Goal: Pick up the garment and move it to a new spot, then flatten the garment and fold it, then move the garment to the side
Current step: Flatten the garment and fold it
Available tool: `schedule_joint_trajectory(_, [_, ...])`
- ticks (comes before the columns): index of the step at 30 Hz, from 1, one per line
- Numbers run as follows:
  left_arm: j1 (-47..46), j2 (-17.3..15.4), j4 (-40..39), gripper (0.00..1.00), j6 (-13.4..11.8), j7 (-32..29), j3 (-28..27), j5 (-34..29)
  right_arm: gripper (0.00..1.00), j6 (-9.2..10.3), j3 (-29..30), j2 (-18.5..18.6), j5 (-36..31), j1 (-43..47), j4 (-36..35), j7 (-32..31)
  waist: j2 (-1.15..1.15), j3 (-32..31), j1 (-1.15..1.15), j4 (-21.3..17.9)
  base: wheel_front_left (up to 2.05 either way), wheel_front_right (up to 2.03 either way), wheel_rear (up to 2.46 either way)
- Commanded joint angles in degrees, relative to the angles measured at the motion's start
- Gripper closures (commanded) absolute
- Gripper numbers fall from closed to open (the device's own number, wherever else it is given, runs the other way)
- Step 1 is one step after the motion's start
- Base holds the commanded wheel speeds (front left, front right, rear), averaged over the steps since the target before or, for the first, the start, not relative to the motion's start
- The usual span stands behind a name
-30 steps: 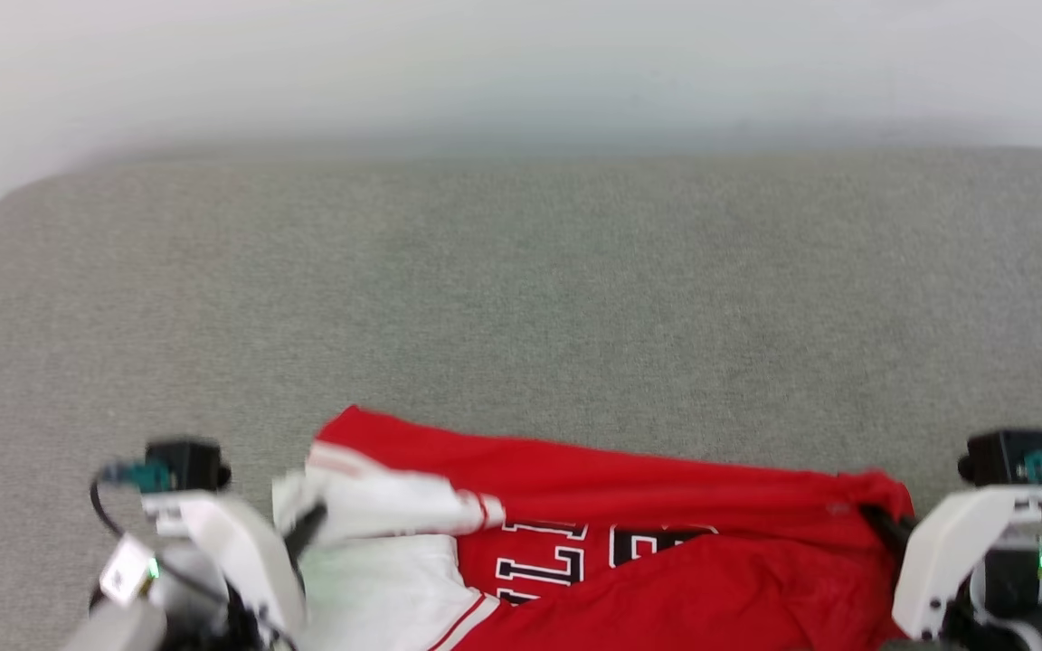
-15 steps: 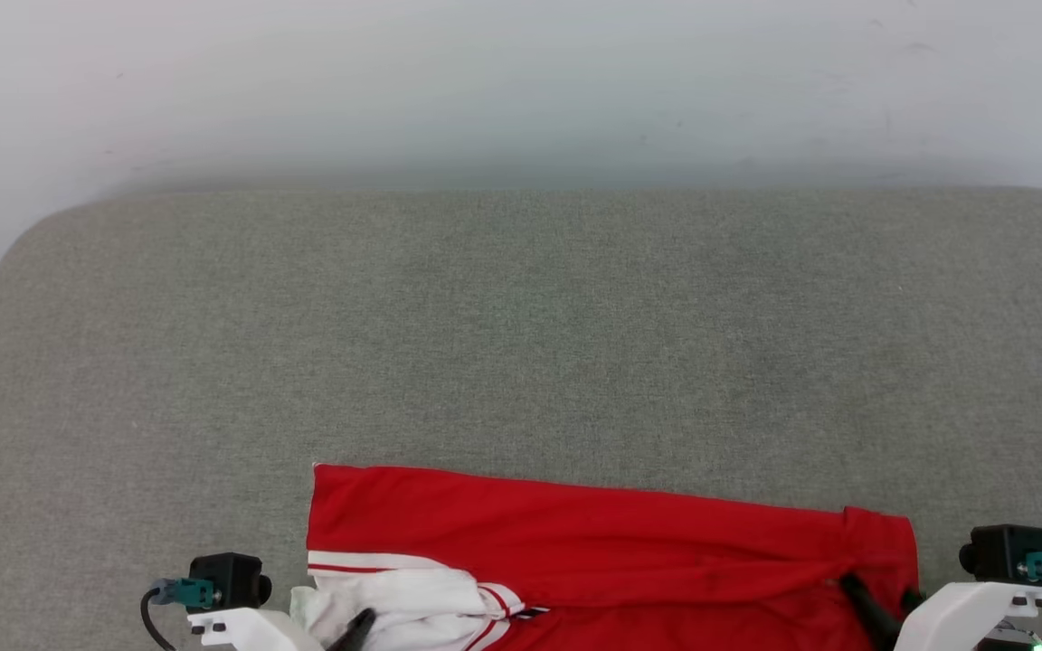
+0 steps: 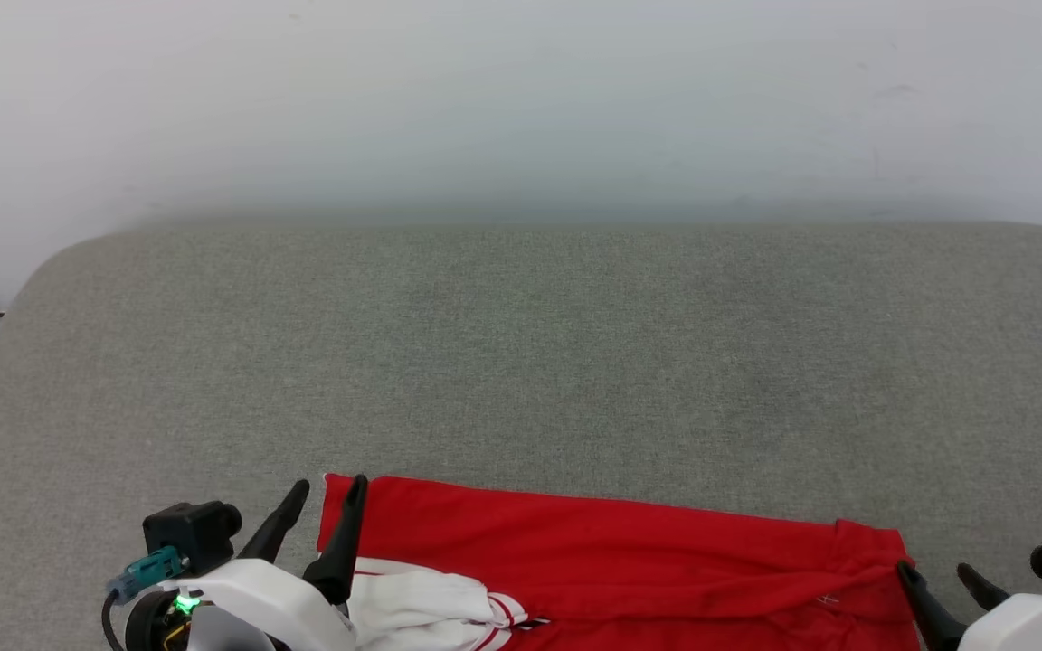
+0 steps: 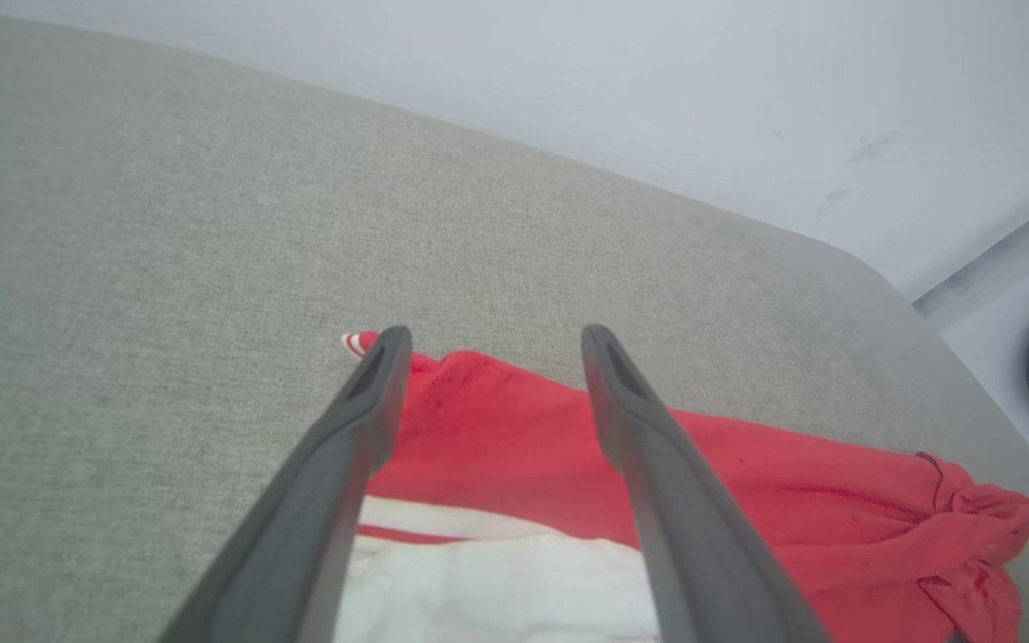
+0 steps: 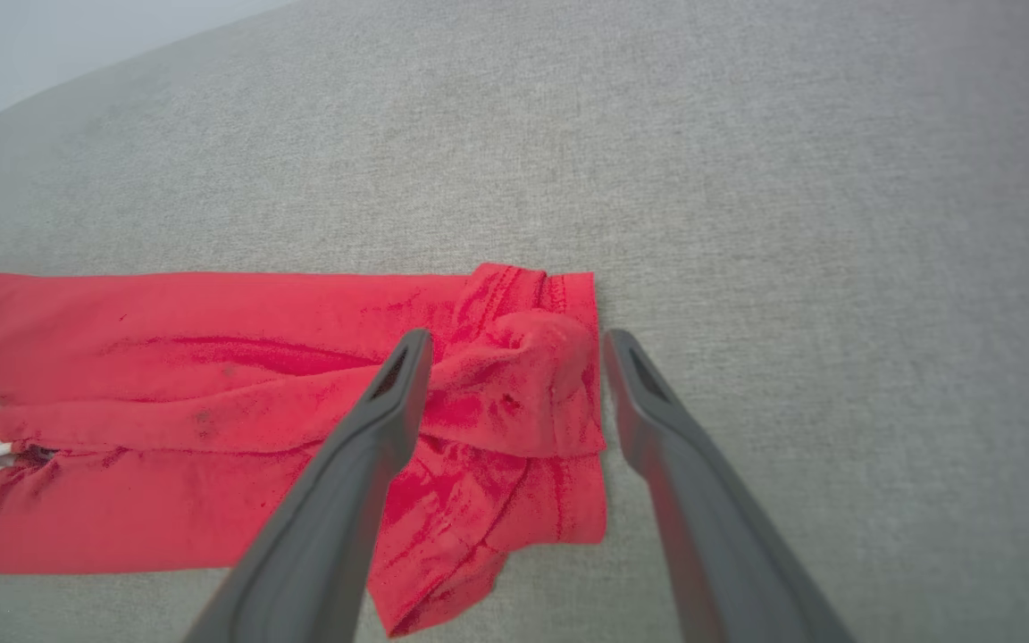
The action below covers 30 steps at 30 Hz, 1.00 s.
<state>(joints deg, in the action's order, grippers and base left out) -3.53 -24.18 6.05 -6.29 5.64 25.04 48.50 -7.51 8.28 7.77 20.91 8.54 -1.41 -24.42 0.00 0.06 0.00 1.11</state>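
Along the near edge of the grey woven surface [image 3: 521, 362], the garment [image 3: 611, 561], a red jersey-style shirt with white sleeves and red-white striped trim, lies as a long, narrow band. Its long axis runs left to right across the robot's front, parallel to the white wall [image 3: 521, 108] behind the surface.

Left gripper [image 3: 330, 485]: jaws wide apart, holding nothing. In the left wrist view the left gripper [image 4: 494, 332] stands over the garment's left far corner, with red cloth [image 4: 514, 429] and a white sleeve [image 4: 497, 589] visible between the fingers.

Right gripper [image 3: 933, 570]: jaws wide apart, holding nothing. In the right wrist view the right gripper [image 5: 516, 336] straddles the garment's right end [image 5: 532, 375], which is bunched and wrinkled rather than flat.

Each gripper is positioned at its own end of the band, so neither arm is clearly nearer to the garment as a whole. Any re-grasp would likely be made at a slant at each end. The bunched right end probably needs smoothing before the next fold, and a pinch there may catch several layers.
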Motion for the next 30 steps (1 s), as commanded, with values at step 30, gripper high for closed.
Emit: schedule_joint_trajectory(30, [-3.78,0.84,-11.39,0.0,-6.64,9.47,-1.06,-17.84,0.0,0.04,-1.33,1.11,2.36,-3.39,9.37,-14.3,0.0,7.18,0.0,4.96,0.0,0.0,0.0])
